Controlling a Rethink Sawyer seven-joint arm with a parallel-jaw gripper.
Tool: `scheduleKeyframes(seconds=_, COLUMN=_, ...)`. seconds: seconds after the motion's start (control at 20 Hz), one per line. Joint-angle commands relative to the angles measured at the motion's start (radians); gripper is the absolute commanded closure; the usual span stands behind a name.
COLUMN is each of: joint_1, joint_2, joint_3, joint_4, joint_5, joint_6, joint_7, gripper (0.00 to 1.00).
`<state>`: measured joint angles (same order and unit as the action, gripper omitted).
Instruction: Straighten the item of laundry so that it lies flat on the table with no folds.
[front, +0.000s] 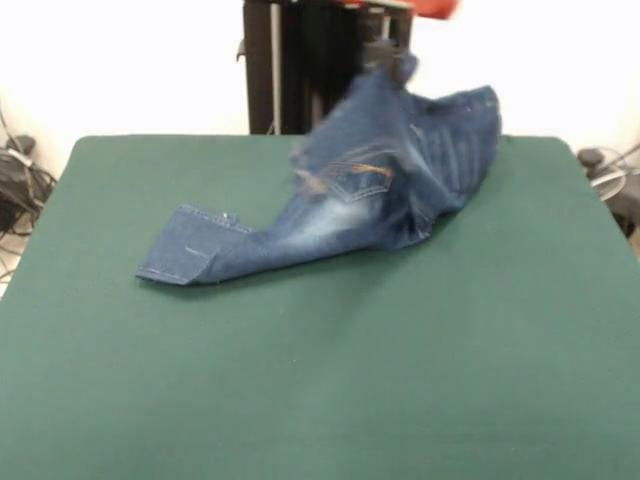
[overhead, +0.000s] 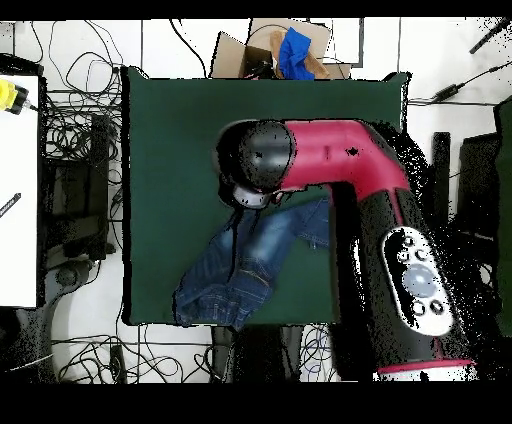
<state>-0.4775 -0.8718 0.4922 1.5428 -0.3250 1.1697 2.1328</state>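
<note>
Front view: jeans (front: 380, 190) hoisted by 1 end at the far side of the table (front: 330, 370), not yet flat.

The denim hangs from the claw (front: 392, 62) at the picture's top, where a bunched tip of cloth meets it; whether its fingers pinch the fabric or are spread I cannot tell, since blur and cloth hide them. Below the claw the seat and pocket with orange stitching sag in folds, and 1 leg trails away to a hem resting on the green cloth. From above, the red arm (overhead: 350, 160) covers the claw, and the jeans spread out beneath and beside it near the table's edge. My worry: lowering from here could let the lifted half drop onto the trailing leg and double the folds, or a drag toward that near edge could pull cloth off the table.
</note>
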Motion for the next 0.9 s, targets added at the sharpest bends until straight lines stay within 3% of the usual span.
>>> scheduleKeyframes(seconds=0.05, joint_1=0.216, joint_2=0.009, joint_3=-0.085, joint_4=-0.041, joint_5=0.01, joint_6=0.087, joint_7=0.318, gripper=1.0)
scheduleKeyframes(seconds=0.45, joint_1=0.434, joint_2=0.06, joint_3=-0.234, joint_4=-0.133, joint_5=0.048, joint_6=0.124, joint_7=0.594, gripper=1.0)
scheduleKeyframes(seconds=0.9, joint_1=0.426, joint_2=0.075, joint_3=-0.274, joint_4=-0.116, joint_5=0.014, joint_6=0.019, joint_7=0.47, gripper=1.0)
